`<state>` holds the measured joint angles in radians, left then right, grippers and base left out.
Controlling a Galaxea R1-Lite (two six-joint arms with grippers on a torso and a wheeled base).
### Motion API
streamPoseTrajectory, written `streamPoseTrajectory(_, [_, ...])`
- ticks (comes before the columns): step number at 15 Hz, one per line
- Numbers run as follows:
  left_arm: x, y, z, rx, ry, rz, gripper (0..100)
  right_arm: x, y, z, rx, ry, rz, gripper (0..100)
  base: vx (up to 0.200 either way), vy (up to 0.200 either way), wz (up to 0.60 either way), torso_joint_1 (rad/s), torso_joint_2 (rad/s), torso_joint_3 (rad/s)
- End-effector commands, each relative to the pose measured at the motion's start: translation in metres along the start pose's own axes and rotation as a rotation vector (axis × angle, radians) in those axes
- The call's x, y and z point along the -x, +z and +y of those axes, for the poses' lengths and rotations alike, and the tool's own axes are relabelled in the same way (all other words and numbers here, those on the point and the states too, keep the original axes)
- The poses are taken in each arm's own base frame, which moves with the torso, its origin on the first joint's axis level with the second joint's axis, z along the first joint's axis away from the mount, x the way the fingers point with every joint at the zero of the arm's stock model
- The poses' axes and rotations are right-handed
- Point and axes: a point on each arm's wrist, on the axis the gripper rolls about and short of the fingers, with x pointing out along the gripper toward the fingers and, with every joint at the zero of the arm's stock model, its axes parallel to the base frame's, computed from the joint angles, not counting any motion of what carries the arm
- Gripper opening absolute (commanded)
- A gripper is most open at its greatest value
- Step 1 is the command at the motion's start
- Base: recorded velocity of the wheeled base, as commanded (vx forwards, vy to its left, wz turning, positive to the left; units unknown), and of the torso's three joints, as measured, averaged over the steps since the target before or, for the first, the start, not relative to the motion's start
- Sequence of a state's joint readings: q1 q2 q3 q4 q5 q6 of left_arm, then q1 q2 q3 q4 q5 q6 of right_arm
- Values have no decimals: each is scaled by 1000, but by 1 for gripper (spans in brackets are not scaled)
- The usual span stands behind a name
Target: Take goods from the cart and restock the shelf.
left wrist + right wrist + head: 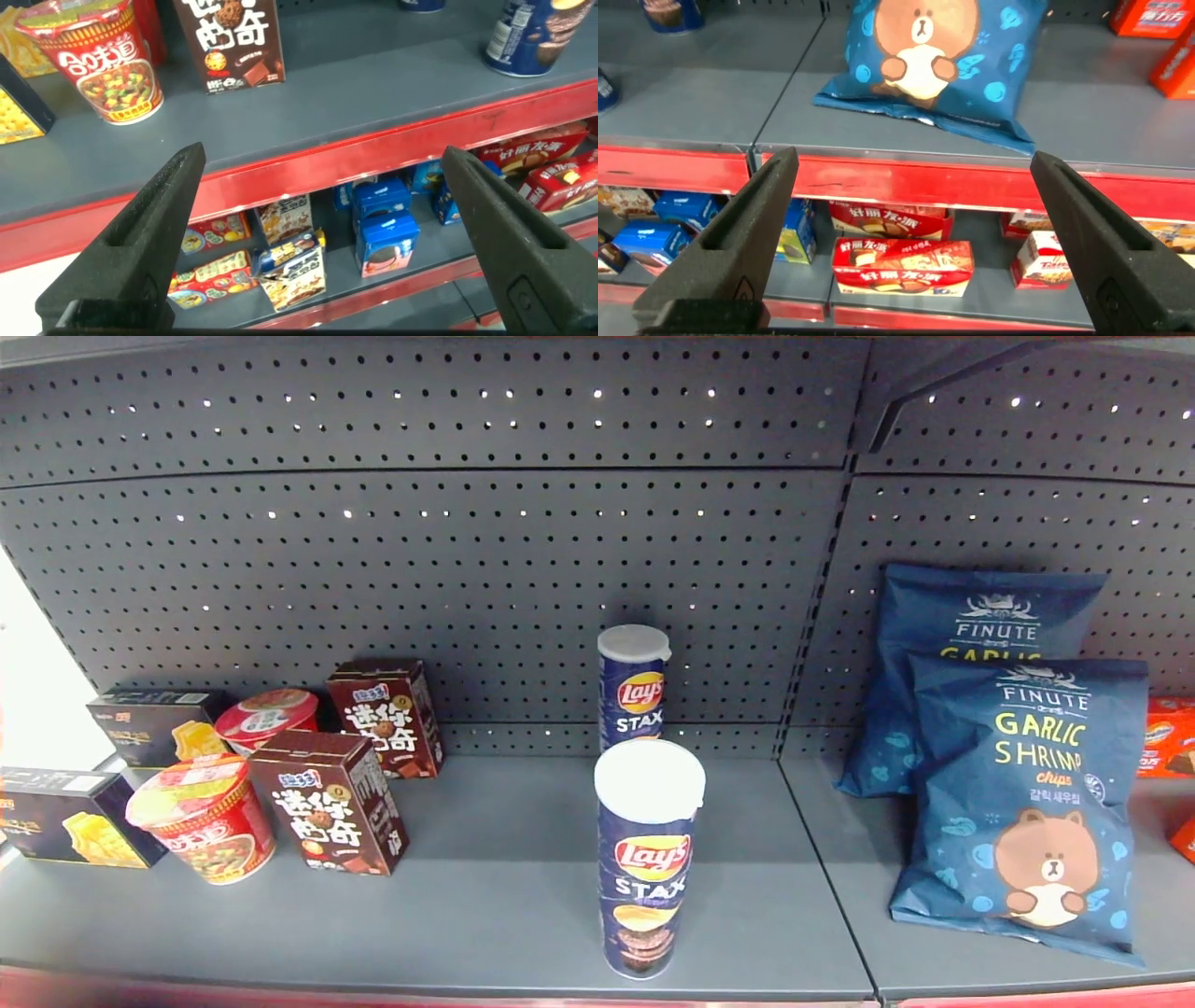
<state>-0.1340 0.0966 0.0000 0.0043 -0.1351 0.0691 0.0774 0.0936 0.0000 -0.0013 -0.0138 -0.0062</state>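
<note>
Both arms are empty, so I judge this to be the gap between two placements. The left gripper (318, 247) hangs released, its fingers spread wide with nothing between them, just in front of the red front edge (374, 163) of the shelf (504, 896). The right gripper (910, 238) is likewise spread and empty, near the same edge further right, in front of the near chips bag (1027, 803).

The stock already on the shelf looks tidy. The near can (647, 859) stands upright close to the front edge, in the middle. The far can (633, 689) stands upright behind it, against the back panel. To the left are two chocolate boxes (331, 803), two noodle cups (205, 817) and two dark boxes (65, 817). The two chips bags lean on the right, one behind the other, well apart from the cans.

Next, as I read it, I need to go to the cart for another item, and either arm is free to take it. Bare shelf lies on both sides of the cans, left towards the chocolate boxes and right towards the bags. When I return I want to come in high enough to clear the red edge. I also want to stay off the near can, which is tall and narrow and would likely tip at a nudge.
</note>
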Motion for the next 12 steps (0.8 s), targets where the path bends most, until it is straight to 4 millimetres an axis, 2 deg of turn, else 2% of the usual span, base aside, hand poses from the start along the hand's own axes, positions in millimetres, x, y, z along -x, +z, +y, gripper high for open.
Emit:
streamPoseTrajectory(1, [0,0,0,2,1,2,100,0,0,0,0,1,1,100,0,0,0,0,0,0])
streamPoseTrajectory(12, [0,0,0,4,1,2,100,0,0,0,0,1,1,100,0,0,0,0,0,0])
